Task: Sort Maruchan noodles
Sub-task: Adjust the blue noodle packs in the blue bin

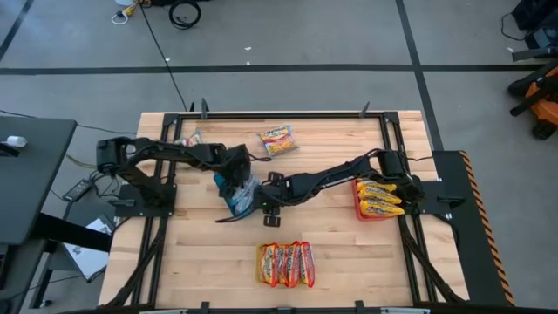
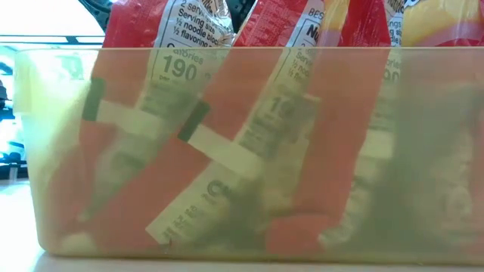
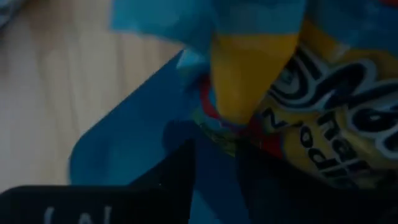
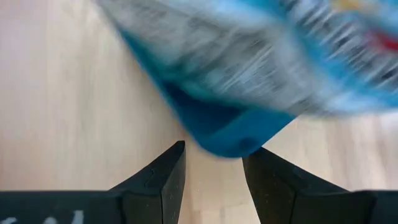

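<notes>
A blue-and-white noodle packet (image 1: 245,188) stands tilted over the blue tray (image 1: 228,208) at mid-table. My left gripper (image 1: 234,180) is right above it; its wrist view shows the packet (image 3: 311,81) filling the picture and the gripper (image 3: 217,180) part open over the blue tray. Just right of the tray my right gripper (image 1: 265,208) stands open, its fingers (image 4: 161,180) on either side of the tray's corner (image 4: 230,134) without touching it. The packet (image 4: 249,56) shows blurred beyond them. A yellow-orange packet (image 1: 277,139) lies flat at the far middle. My left gripper comes at the blue-and-white packet steeply from above. Blue shows between the two fingers (image 3: 180,174). The picture is dark there, so how many layers of film, if any, are between them cannot be told. The packet stands tilted, its lower end in the blue tray.
A red tray (image 1: 359,208) with yellow packets sits at the right. A yellow tray (image 1: 260,264) with red-orange packets sits near the front edge; the low view shows its wall (image 2: 45,151) close up. Another packet (image 1: 188,139) lies at the far left.
</notes>
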